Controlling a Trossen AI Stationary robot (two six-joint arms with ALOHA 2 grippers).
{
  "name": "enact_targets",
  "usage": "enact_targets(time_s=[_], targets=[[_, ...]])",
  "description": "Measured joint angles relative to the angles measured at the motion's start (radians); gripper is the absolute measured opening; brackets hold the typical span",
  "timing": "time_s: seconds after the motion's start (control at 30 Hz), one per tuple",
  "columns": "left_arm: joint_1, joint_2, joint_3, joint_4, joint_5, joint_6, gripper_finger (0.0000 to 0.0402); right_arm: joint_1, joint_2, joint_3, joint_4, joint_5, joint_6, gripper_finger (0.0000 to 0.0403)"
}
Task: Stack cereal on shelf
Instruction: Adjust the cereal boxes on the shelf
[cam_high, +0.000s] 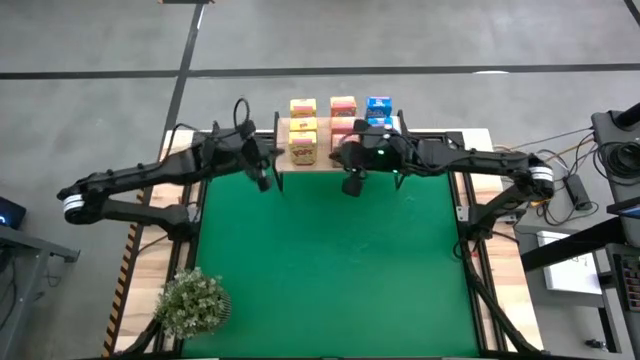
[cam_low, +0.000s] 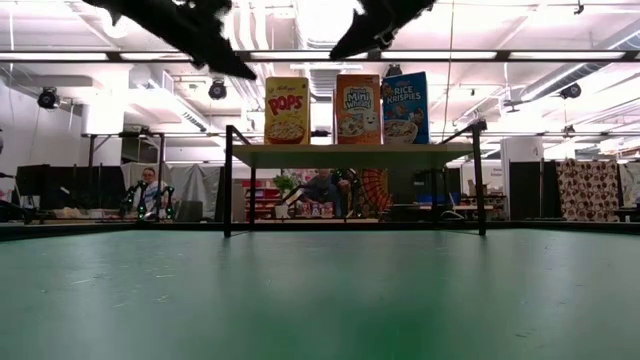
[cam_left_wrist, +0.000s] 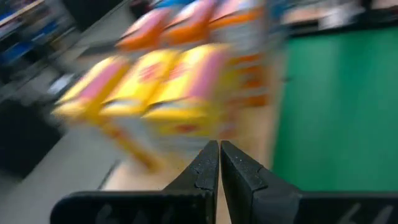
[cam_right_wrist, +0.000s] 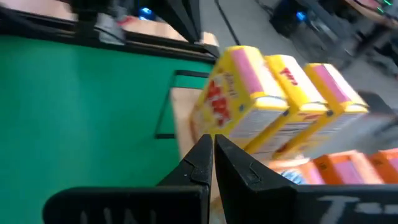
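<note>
As both arms reach over the far edge of the green mat (cam_high: 330, 260), the scene reads view by view:

High view, cereal: three columns of cereal boxes sit on the shelf (cam_high: 335, 158) at the far side of the counter (cam_high: 150, 270), with yellow boxes (cam_high: 303, 130) on the left, orange-pink boxes (cam_high: 343, 112) in the middle and blue boxes (cam_high: 379, 108) on the right.
High view, arms: the left gripper (cam_high: 264, 180) hangs just left of the shelf's front edge; the right gripper (cam_high: 352, 185) hangs at the front edge, below the middle column.
High view, plant: a bushy potted plant (cam_high: 192, 302) stands at the mat's near left corner.
Low view, shelf: the light-wood top on black legs carries a yellow box (cam_low: 287, 110), an orange one (cam_low: 358, 108) and a blue one (cam_low: 405, 107), upright and side by side; both arms show dark at the top of the frame, above the boxes.
Low view, room: a person (cam_low: 150, 190) sits in the background at left.
Left wrist view, jaws: the left gripper (cam_left_wrist: 219, 163) has its jaws pressed together, holding nothing, with blurred yellow boxes (cam_left_wrist: 155, 93) just ahead.
Right wrist view, jaws: the right gripper (cam_right_wrist: 213, 158) has its jaws together, empty, beside the row of yellow boxes (cam_right_wrist: 273, 99); orange boxes (cam_right_wrist: 348, 171) lie nearer, at the lower right.
</note>
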Motion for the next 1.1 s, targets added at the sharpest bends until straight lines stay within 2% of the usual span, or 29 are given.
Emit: enact_targets(time_s=[0.17, 0.27, 0.37, 0.47, 0.73, 1.1], targets=[[-0.118, -0.119, -0.075, 0.006, 0.107, 0.000, 0.0000, 0.000, -0.138, -0.206, 0.145, -0.132, -0.034, 0.0009], [-0.188, -0.198, -0.136, 0.008, 0.141, -0.009, 0.0000, 0.000, -0.222, -0.320, 0.246, -0.123, -0.003, 0.0009], [-0.239, -0.268, -0.194, 0.053, 0.144, -0.043, 0.0000, 0.000, -0.310, -0.384, 0.273, -0.030, 0.029, 0.0009], [-0.265, -0.319, -0.235, 0.100, 0.143, -0.069, 0.0000, 0.000, -0.385, -0.397, 0.219, 0.014, 0.087, 0.0009], [-0.268, -0.379, -0.264, 0.119, 0.140, -0.072, 0.0000, 0.000, -0.486, -0.332, -0.151, 0.013, 0.259, 0.0009], [-0.267, -0.362, -0.254, 0.118, 0.139, -0.038, 0.0000, -0.001, -0.460, -0.356, -0.175, 0.158, 0.283, 0.0009]])
